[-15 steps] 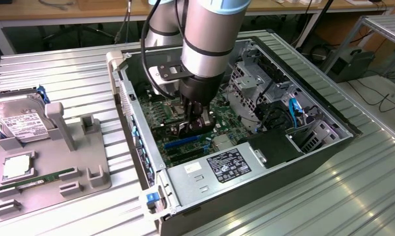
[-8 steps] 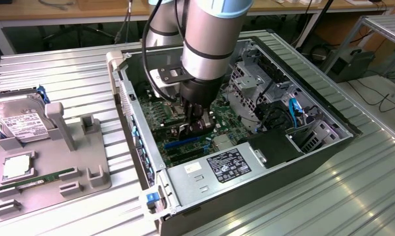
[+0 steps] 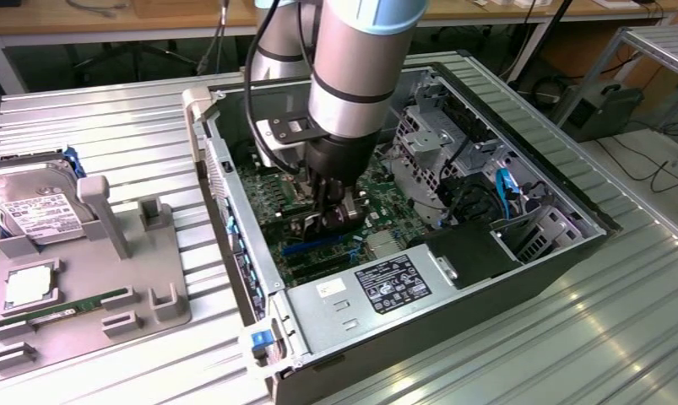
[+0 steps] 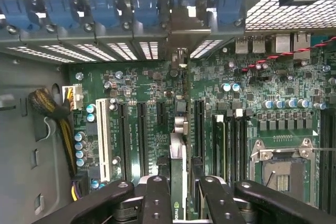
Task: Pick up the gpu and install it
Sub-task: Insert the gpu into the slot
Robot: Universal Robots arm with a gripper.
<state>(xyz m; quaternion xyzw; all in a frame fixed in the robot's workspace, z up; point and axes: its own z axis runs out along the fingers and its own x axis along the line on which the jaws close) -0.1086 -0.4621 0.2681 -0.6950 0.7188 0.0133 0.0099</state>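
Exterior view: the arm reaches down into the open computer case, and its gripper sits low over the motherboard among the expansion slots. In the wrist view the gripper has its two fingers closed narrowly on the gpu, which is seen edge-on as a thin card standing upright between them; its silver bracket reaches the row of blue-latched rear slot covers. By my reading the pick is done and the install is in hand: the card hangs over or is entering a slot, but whether its edge is seated I cannot tell. Finishing would call for a straight downward press with the edge kept in line with the slot and the bracket square in its rear opening; any tilt would likely jam it. Counted: one gpu, one case, one motherboard, one empty processor socket, and one white slot beside several dark ones. Outside the case, on the exterior view's left, a grey fixture tray holds one hard drive and one green memory stick.
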